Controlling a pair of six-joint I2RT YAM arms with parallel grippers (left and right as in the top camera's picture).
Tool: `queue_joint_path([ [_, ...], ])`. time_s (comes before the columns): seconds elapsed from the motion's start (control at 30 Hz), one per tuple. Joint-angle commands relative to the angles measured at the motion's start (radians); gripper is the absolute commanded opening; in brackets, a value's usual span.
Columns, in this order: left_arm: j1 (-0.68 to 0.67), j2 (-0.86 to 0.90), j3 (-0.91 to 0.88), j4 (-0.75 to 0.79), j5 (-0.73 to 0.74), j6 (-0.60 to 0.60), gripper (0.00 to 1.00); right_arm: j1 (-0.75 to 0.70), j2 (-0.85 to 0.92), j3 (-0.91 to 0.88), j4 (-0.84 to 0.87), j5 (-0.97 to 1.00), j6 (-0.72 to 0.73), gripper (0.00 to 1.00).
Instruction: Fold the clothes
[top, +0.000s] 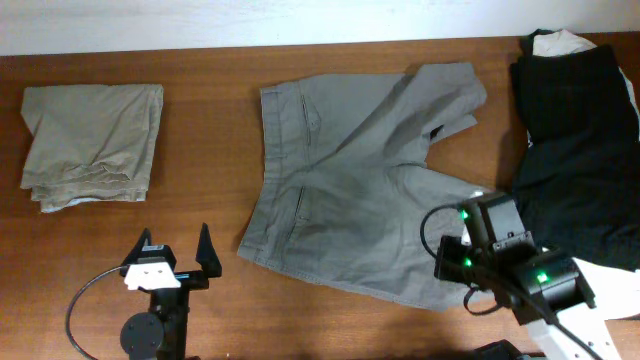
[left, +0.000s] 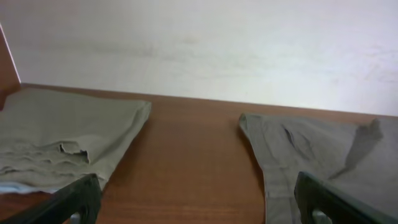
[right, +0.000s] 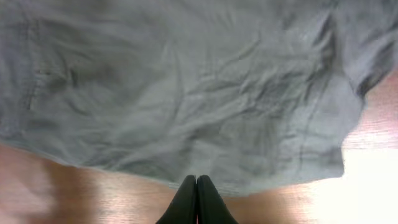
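Jaws: those of the left gripper (top: 174, 243) stand spread wide with nothing between them. Those of the right gripper (right: 197, 188) are pressed tight together, with no cloth showing between them.

Overhead view. Grey shorts (top: 350, 190) lie opened out in the middle of the table (top: 205, 120), waistband to the left and both legs running right, the far leg creased and turned at its end. Folded khaki shorts (top: 95, 140) sit at the far left, well apart. A black garment (top: 580, 130) with a white garment (top: 560, 42) showing beneath it lies at the right edge. The left gripper hovers over bare wood just beside the near waistband corner. The right arm hangs over the near leg's hem, its fingers hidden from above.

Left wrist view. Between the parted fingers lie the folded pile on the left and the waistband of the grey shorts on the right.

Right wrist view. The closed tips hover well above the hem's edge.

Step in hand, as judged: taking hold of the near leg to begin the fold, which is not yet started. To do it well, part the fingers first and slide one under the hem so both layers are caught. Lift low and carry the leg squarely over. The left gripper should pin the waistband so the shorts cannot drag.
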Motion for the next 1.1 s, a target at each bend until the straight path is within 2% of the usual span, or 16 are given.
queue_joint_path([
  [0.0, 0.006, -0.005, -0.003, 0.052, 0.006, -0.003, 0.99, 0.006, -0.033, -0.028, -0.013, -0.066, 0.024, 0.04],
  [0.03, 0.006, -0.005, -0.003, 0.071, 0.063, -0.003, 0.99, 0.006, -0.033, -0.028, -0.016, -0.066, 0.024, 0.04],
  [0.07, 0.006, -0.004, -0.003, 0.089, 0.217, -0.003, 0.99, 0.006, -0.034, -0.028, -0.021, -0.066, 0.032, 0.04],
  [0.13, 0.006, 0.037, 0.003, 0.087, 0.389, -0.003, 0.99, -0.012, -0.033, -0.027, -0.027, -0.058, 0.058, 0.04],
  [0.27, 0.006, 0.254, 0.144, 0.064, 0.389, -0.002, 0.99, -0.069, -0.034, -0.027, -0.027, -0.058, 0.058, 0.04],
  [0.37, -0.011, 0.581, 0.357, 0.021, 0.390, 0.003, 0.99, -0.083, -0.033, -0.027, -0.024, -0.058, 0.057, 0.04],
  [0.47, -0.126, 0.855, 0.541, -0.023, 0.374, 0.116, 0.99, -0.083, -0.034, -0.027, -0.025, -0.042, 0.057, 0.04],
  [0.6, -0.348, 1.149, 0.751, -0.106, 0.142, 0.203, 0.99, -0.083, -0.033, -0.027, -0.026, -0.032, 0.057, 0.04],
  [0.63, -0.419, 1.281, 0.845, -0.188, 0.048, 0.209, 0.99, -0.083, -0.033, -0.027, -0.025, -0.031, 0.057, 0.04],
  [0.7, -0.452, 1.417, 0.940, -0.230, 0.102, 0.209, 0.99, -0.083, -0.033, -0.027, -0.026, -0.031, 0.057, 0.04],
  [0.77, -0.452, 1.490, 0.950, -0.126, 0.221, 0.206, 0.99, -0.083, -0.033, -0.027, -0.028, -0.023, 0.057, 0.04],
  [0.83, -0.452, 1.517, 0.950, -0.066, 0.271, 0.205, 0.99, -0.083, -0.033, -0.027, -0.028, -0.016, 0.057, 0.04],
  [0.87, -0.453, 1.529, 0.950, -0.034, 0.323, 0.205, 0.61, -0.083, -0.033, -0.027, -0.027, -0.016, 0.057, 0.04],
  [0.9, -0.454, 1.532, 0.950, -0.031, 0.288, 0.204, 0.01, -0.083, -0.033, -0.027, -0.027, -0.008, 0.057, 0.04],
  [0.97, -0.473, 1.535, 0.950, -0.055, 0.135, 0.167, 0.01, -0.083, -0.033, -0.027, -0.027, -0.005, 0.057, 0.04],
  [1.07, -0.494, 1.595, 0.951, -0.058, 0.030, 0.168, 0.01, -0.083, -0.033, -0.027, -0.021, -0.005, 0.057, 0.04],
])
